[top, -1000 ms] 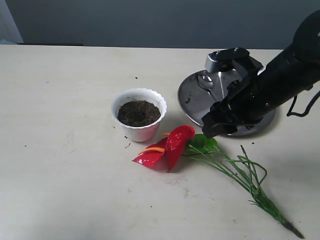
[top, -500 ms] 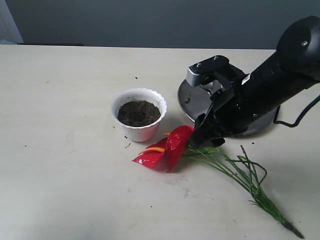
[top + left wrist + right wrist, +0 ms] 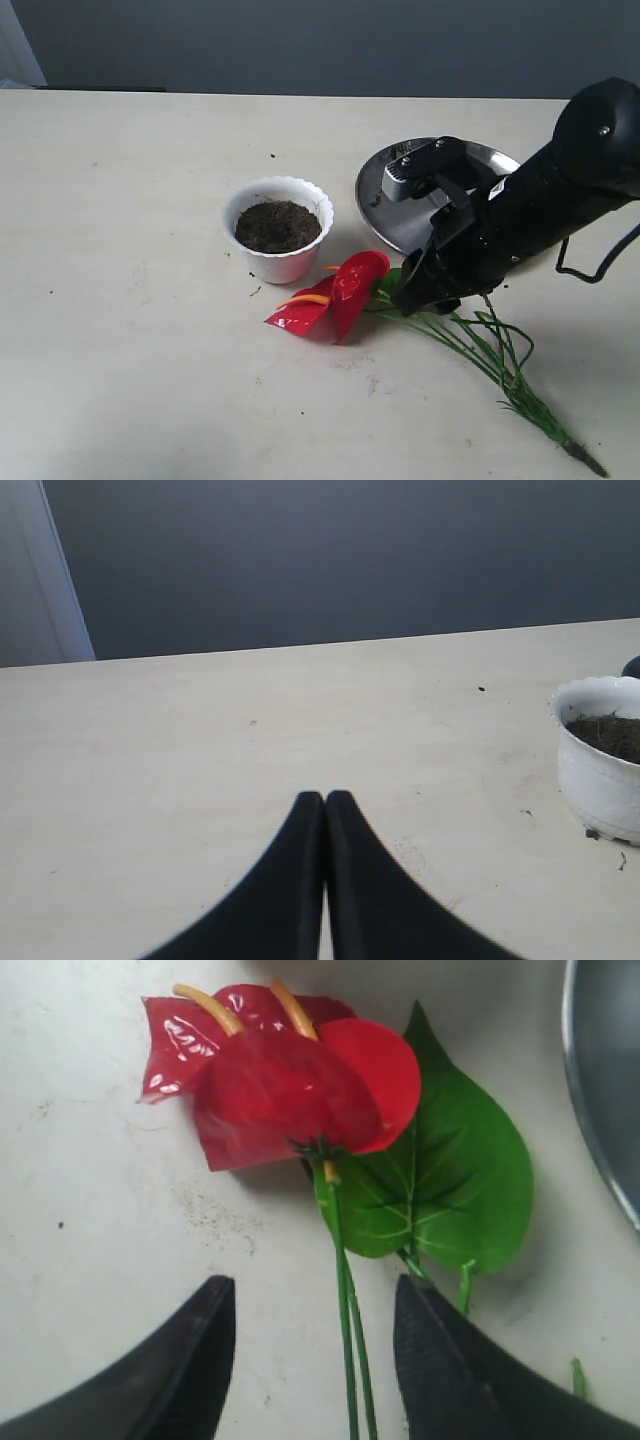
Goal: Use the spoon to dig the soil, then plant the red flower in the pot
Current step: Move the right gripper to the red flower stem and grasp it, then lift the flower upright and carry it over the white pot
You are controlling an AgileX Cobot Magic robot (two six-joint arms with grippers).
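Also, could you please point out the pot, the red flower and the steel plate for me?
pot (image 3: 283, 264), exterior view, on its white front wall.
red flower (image 3: 285, 1095), right wrist view, on the front red bloom.
steel plate (image 3: 385, 205), exterior view, on its bare left part.

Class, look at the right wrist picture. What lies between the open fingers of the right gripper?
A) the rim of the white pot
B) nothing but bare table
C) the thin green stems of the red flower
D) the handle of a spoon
C: the right gripper is open, and the thin green stems of the red flower run down through the gap between its two dark fingers, just below the blooms and the green leaf.
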